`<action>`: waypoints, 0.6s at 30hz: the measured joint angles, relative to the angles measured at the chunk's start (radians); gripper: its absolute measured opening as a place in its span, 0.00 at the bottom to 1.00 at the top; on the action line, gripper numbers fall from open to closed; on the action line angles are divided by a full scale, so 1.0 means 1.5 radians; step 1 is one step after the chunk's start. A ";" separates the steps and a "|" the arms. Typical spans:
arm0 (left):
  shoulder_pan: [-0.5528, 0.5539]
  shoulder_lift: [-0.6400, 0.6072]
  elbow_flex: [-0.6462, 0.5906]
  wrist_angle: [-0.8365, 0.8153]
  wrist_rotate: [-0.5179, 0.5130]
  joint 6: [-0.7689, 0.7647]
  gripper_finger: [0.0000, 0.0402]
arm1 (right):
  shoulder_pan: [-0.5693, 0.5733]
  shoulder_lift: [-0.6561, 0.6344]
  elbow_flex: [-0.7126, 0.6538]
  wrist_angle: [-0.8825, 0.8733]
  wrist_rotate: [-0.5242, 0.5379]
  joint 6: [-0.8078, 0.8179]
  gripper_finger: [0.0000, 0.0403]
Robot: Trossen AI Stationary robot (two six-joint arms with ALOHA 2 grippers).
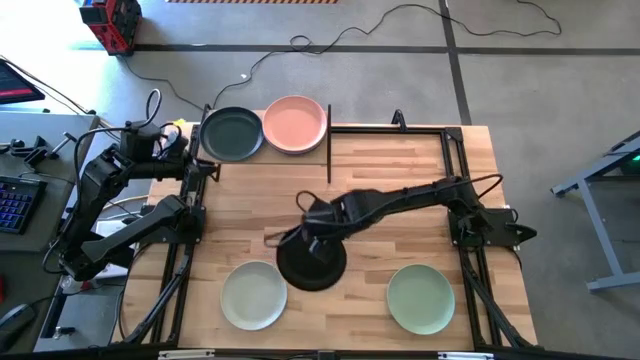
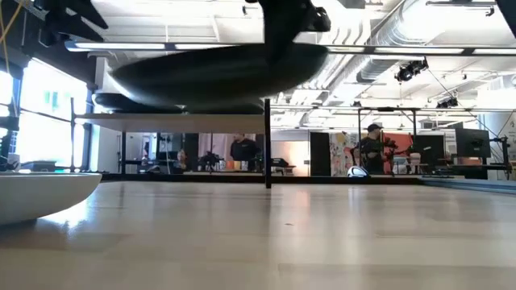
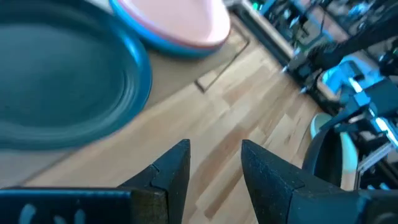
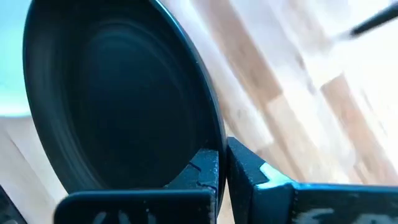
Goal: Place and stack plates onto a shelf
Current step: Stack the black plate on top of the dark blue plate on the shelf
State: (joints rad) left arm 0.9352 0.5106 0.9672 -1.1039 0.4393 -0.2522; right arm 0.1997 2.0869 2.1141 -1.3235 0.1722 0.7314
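Right gripper [image 1: 318, 238]: reaches in from the right side to the middle of the slatted tabletop [image 1: 400, 200], its fingers pinched tight on the rim of a black plate [image 1: 312, 262]; in the low view that plate [image 2: 218, 74] hangs clear of the table surface, roughly level, and in the right wrist view its rim sits between the two closed fingers [image 4: 208, 168]. Left gripper [image 1: 190, 150]: held at the far left edge of the table, just beside the shelf, fingers [image 3: 171, 171] set a narrow gap apart with nothing between them. Shelf [image 1: 262, 160]: far left part of the table, light board with thin black rods. On it, side by side: a dark teal plate [image 1: 231, 134] to the left and a pink plate [image 1: 295, 124] to the right; the left wrist view shows a blue rim [image 3: 163, 45] under the pink one, so a blue plate lies beneath it. On the tabletop, near edge: a pale cream-green plate [image 1: 253, 294] left of centre and a sage green plate [image 1: 420, 297] to the right, well apart. The black plate is above the table between them, slightly nearer the cream-green one.
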 joint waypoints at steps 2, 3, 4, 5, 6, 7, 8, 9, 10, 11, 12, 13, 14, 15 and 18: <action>0.000 0.000 0.000 0.027 0.000 -0.016 0.33 | -0.013 0.000 0.026 -0.004 0.011 -0.011 0.00; 0.000 0.000 0.000 0.039 0.000 -0.022 0.33 | -0.020 0.000 0.039 -0.007 0.016 -0.018 0.00; 0.000 0.000 0.000 0.052 0.000 -0.029 0.33 | -0.027 0.000 0.052 -0.009 0.022 -0.022 0.00; 0.000 0.002 0.000 0.062 0.000 -0.035 0.33 | -0.036 0.000 0.065 -0.011 0.027 -0.025 0.00; 0.000 0.005 0.000 0.069 0.000 -0.039 0.33 | -0.044 0.000 0.077 -0.013 0.035 -0.030 0.00; 0.000 0.009 0.000 0.077 0.000 -0.041 0.33 | -0.052 0.000 0.088 -0.017 0.043 -0.037 0.00; 0.000 0.013 0.000 0.085 0.000 -0.040 0.33 | -0.061 0.000 0.099 -0.018 0.048 -0.045 0.00; 0.000 0.019 0.000 0.091 0.000 -0.040 0.33 | -0.070 0.000 0.111 -0.018 0.052 -0.054 0.00; 0.000 0.025 0.000 0.095 0.000 -0.040 0.33 | -0.080 0.000 0.122 -0.018 0.054 -0.062 0.00; 0.000 0.032 0.000 0.101 0.000 -0.040 0.33 | -0.090 0.000 0.132 -0.018 0.056 -0.069 0.00; 0.000 0.040 0.000 0.109 0.000 -0.040 0.33 | -0.100 0.000 0.143 -0.017 0.059 -0.074 0.00; -0.001 0.049 0.000 0.120 0.000 -0.040 0.33 | -0.110 -0.001 0.152 -0.018 0.063 -0.075 0.00; -0.002 0.057 0.000 0.129 0.000 -0.040 0.33 | -0.119 -0.001 0.160 -0.017 0.068 -0.081 0.00; -0.005 0.064 0.000 0.139 0.000 -0.040 0.33 | -0.128 -0.001 0.162 -0.013 0.073 -0.088 0.00; -0.014 0.083 0.000 0.181 0.000 -0.040 0.33 | -0.156 -0.005 0.161 -0.002 0.071 -0.099 0.00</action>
State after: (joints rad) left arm 0.9140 0.6356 0.9672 -0.8326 0.4393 -0.3127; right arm -0.0338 2.0789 2.3562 -1.3271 0.2787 0.5827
